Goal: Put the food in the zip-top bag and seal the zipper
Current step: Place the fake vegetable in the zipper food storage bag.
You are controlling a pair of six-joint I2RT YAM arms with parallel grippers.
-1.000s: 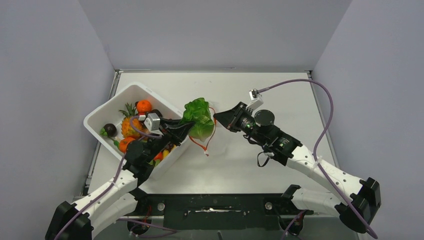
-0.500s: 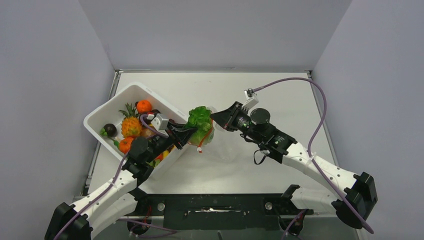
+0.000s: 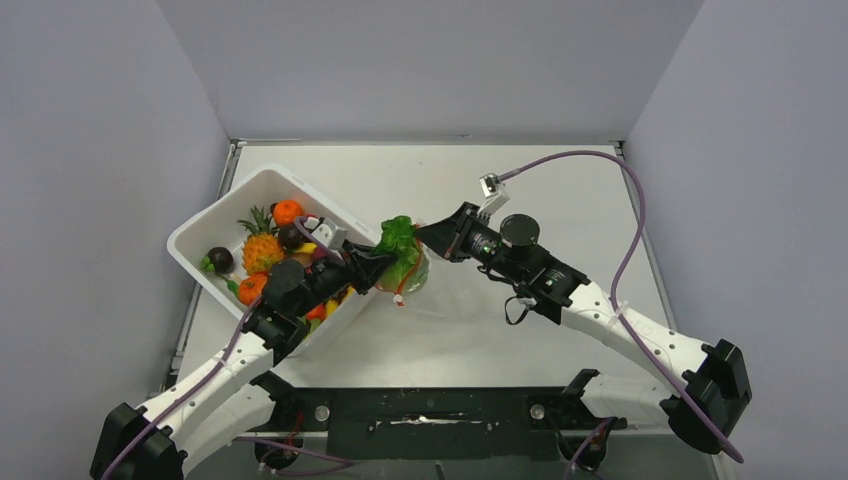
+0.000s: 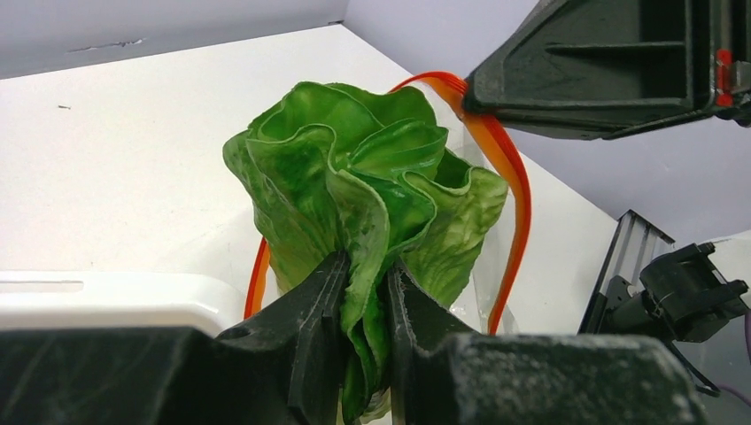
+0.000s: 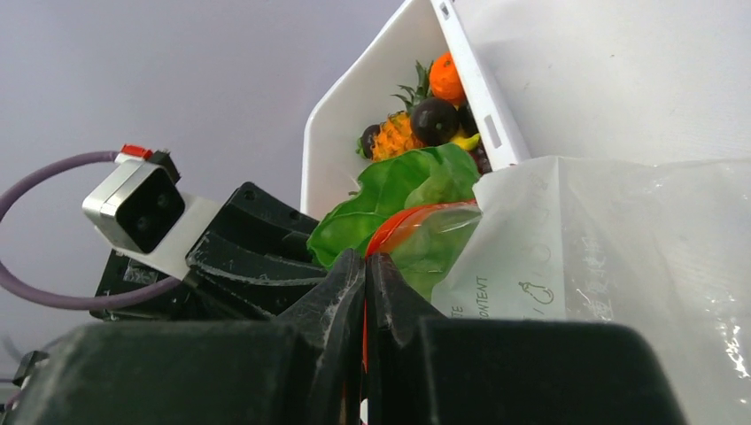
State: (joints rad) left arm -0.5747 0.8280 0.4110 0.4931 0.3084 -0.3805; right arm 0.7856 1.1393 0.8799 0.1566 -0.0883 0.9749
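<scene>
My left gripper is shut on the green lettuce, whose lower part sits inside the open mouth of the clear zip-top bag. The red zipper strip loops round the lettuce. My right gripper is shut on the zipper edge of the bag and holds the mouth up. The rest of the food, a pineapple, oranges and a dark plum, lies in the white tub.
The white tub stands tilted at the left, under my left arm. Grey walls close in the table on three sides. Purple cables arch over both arms.
The lettuce has gone down further into the bag's mouth. My right gripper has shifted a little left with the bag edge, and the bag has bunched up round the lettuce.
</scene>
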